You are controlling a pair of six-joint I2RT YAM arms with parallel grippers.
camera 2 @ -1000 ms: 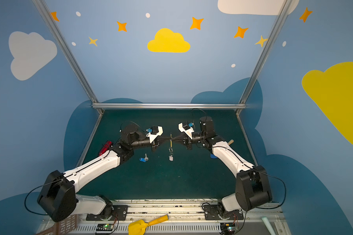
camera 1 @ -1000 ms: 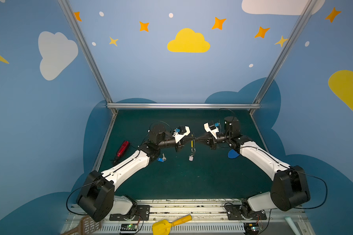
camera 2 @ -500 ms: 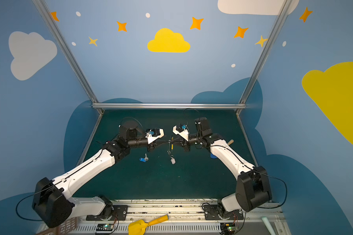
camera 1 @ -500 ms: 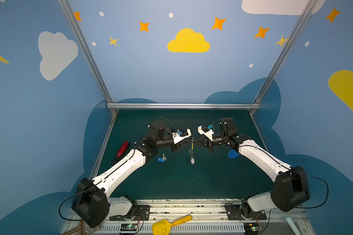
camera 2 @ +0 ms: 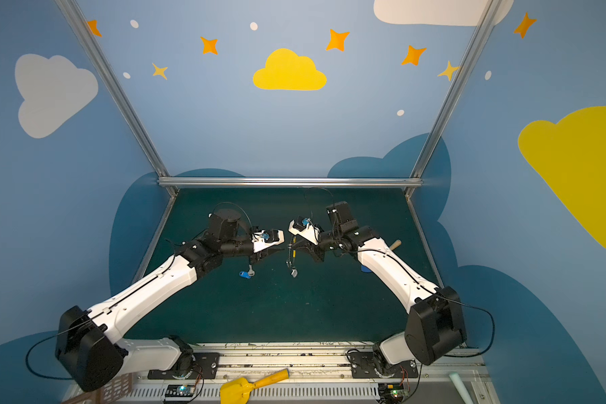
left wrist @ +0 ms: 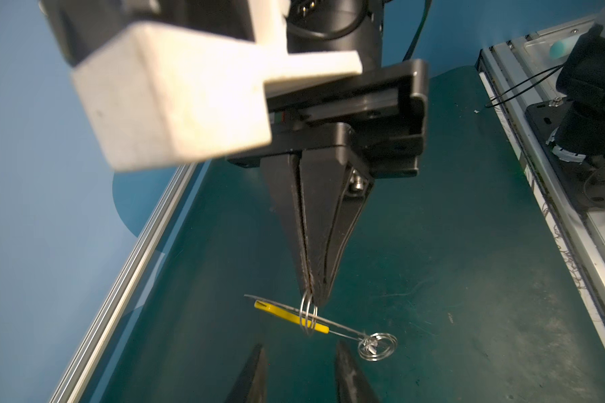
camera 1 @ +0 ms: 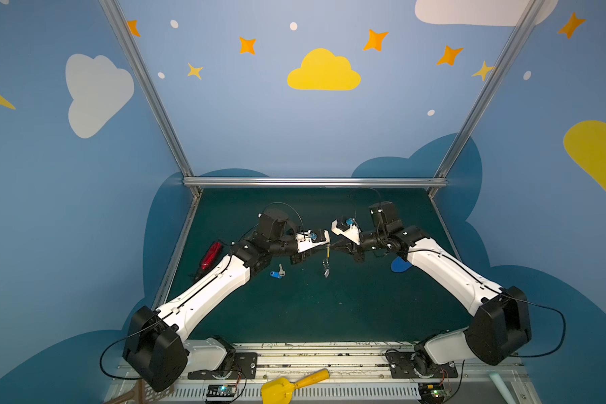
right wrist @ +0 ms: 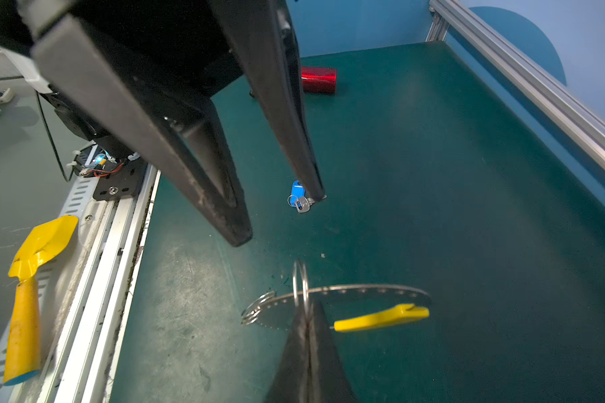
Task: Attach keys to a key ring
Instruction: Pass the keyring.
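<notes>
The key ring [right wrist: 364, 289], a thin dark-grey hoop with small holes and a yellow sleeve [right wrist: 381, 317], hangs above the green mat. A small silver split ring [right wrist: 300, 282] loops round its band, and my right gripper [right wrist: 306, 310] is shut on that split ring. A second split ring [left wrist: 378, 345] carries the white fob [camera 1: 326, 272], which dangles below in both top views. My left gripper [left wrist: 299, 352] is open a short way from the yellow sleeve [left wrist: 290, 315], holding nothing. The silver key with the blue tag [right wrist: 298, 197] lies on the mat under the left arm [camera 1: 276, 274].
A red gadget [camera 1: 211, 255] lies near the mat's left edge. A flat blue teardrop piece [camera 1: 399, 264] sits under the right arm. A yellow scoop [camera 1: 294, 384] rests on the front rail, and aluminium frame rails border the mat.
My left gripper has opened, let go at the key ring and drawn back slightly. The right gripper stays shut, holding the ring up.
</notes>
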